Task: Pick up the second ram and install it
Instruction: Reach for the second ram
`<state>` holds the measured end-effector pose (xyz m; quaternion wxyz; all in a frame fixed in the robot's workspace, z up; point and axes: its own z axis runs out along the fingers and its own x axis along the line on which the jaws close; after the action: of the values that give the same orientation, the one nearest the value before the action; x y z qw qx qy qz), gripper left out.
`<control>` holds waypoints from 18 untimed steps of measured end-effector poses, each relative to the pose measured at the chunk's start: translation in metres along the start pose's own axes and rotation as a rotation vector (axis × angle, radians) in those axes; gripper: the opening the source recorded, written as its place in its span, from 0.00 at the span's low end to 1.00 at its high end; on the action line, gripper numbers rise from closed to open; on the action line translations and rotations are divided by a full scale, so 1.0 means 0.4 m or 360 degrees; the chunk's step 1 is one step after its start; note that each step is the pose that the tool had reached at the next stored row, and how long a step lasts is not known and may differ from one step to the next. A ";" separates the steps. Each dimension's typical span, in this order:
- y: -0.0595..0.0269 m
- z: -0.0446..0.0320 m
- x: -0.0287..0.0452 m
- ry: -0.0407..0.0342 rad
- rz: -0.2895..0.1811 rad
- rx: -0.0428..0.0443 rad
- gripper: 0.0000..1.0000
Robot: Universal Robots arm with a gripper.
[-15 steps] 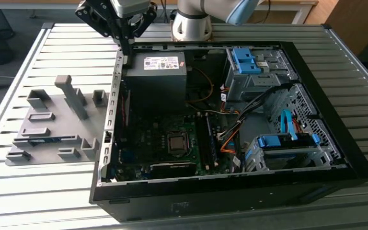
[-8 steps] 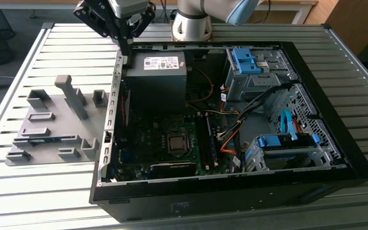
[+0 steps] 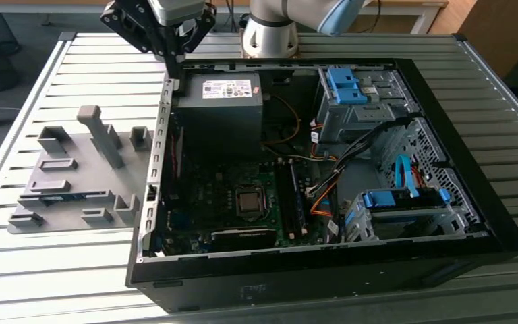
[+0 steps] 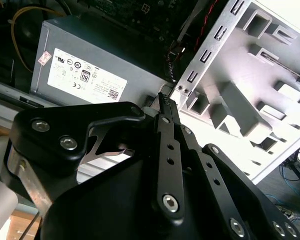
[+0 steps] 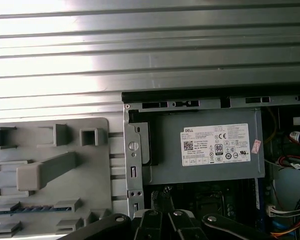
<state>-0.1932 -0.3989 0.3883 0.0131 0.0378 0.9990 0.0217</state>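
1. My gripper (image 3: 175,63) hangs above the far left corner of the open computer case (image 3: 461,135), just beside the grey power supply (image 3: 218,121). Its fingers are together and hold nothing.
2. The second ram (image 5: 27,209) (a thin blue stick) lies in a slot of the grey holder tray (image 5: 97,175). The tray sits on the slatted table (image 3: 25,270), at the exterior view's left of the case and well apart from my gripper.
3. Step in hand, as I judge it: the pick-up is not yet begun, and nothing of the install is done.
4. Gripping so thin a stick calls for parted fingers, squared to its long edges.
5. Writing: a white label (image 5: 214,144) on the power supply carries small print and marks (I leave these unread).
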 end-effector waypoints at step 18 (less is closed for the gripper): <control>-0.002 0.001 0.023 0.0000 0.0000 0.0000 0.11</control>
<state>-0.2023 -0.3989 0.3876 0.0131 0.0379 0.9990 0.0217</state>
